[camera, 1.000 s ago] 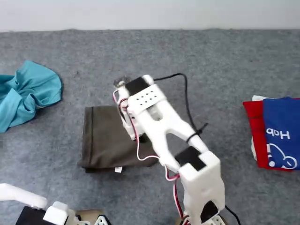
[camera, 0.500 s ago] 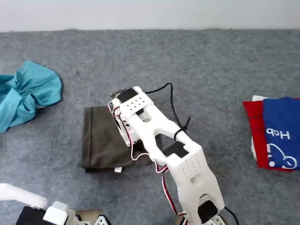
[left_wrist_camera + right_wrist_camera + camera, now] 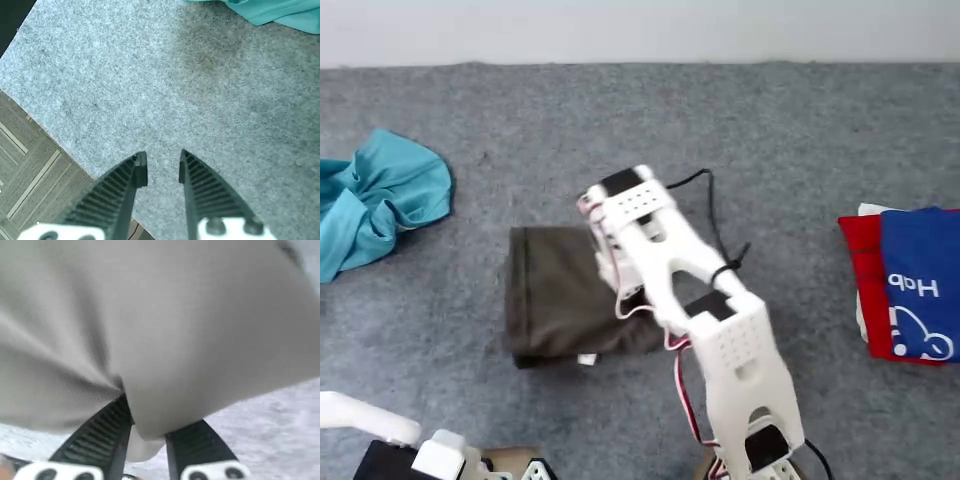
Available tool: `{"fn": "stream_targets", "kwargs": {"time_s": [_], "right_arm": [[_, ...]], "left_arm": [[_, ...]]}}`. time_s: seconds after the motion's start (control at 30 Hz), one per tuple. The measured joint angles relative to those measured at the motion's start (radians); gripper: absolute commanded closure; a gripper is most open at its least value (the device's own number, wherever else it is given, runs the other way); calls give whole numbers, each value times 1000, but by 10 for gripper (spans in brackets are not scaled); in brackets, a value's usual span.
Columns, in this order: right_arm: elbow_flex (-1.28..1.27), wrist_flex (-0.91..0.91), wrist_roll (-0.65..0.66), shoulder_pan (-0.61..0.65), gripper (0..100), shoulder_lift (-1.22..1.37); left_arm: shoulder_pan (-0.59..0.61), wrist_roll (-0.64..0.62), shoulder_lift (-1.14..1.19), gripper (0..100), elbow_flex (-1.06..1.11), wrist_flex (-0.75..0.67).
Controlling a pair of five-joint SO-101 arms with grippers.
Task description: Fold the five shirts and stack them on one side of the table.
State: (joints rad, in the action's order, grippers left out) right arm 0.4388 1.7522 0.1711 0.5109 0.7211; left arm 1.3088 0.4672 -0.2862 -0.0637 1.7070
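Note:
A folded dark olive shirt (image 3: pixel 555 295) lies mid-table on the grey felt. My right gripper (image 3: pixel 146 432) is shut on the edge of that shirt (image 3: pixel 160 340), with the cloth bunched between its fingers; in the high view the white right arm (image 3: pixel 665 270) covers the shirt's right side. A crumpled teal shirt (image 3: pixel 375 200) lies at the far left, and its edge (image 3: pixel 272 10) shows in the left wrist view. Folded red (image 3: pixel 865 285) and blue (image 3: pixel 920 280) shirts are stacked at the right edge. My left gripper (image 3: pixel 163 167) hangs open over bare felt near the table's front-left edge.
The table's front edge (image 3: pixel 60 145) and a wood-pattern floor (image 3: pixel 30 180) lie just below the left gripper. The left arm's base (image 3: pixel 410 445) sits at the front left. A black cable (image 3: pixel 705 205) loops off the right arm.
The right arm has come down and closed on the olive shirt, dragging it a little rightward. The left arm has kept still.

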Motion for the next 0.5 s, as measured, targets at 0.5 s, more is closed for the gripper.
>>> {"fn": "stream_targets", "kwargs": {"time_s": [0.5], "right_arm": [[-87,-120,1138,-477,989,-104]], "left_arm": [[0,0,0,881,0,0]]}}
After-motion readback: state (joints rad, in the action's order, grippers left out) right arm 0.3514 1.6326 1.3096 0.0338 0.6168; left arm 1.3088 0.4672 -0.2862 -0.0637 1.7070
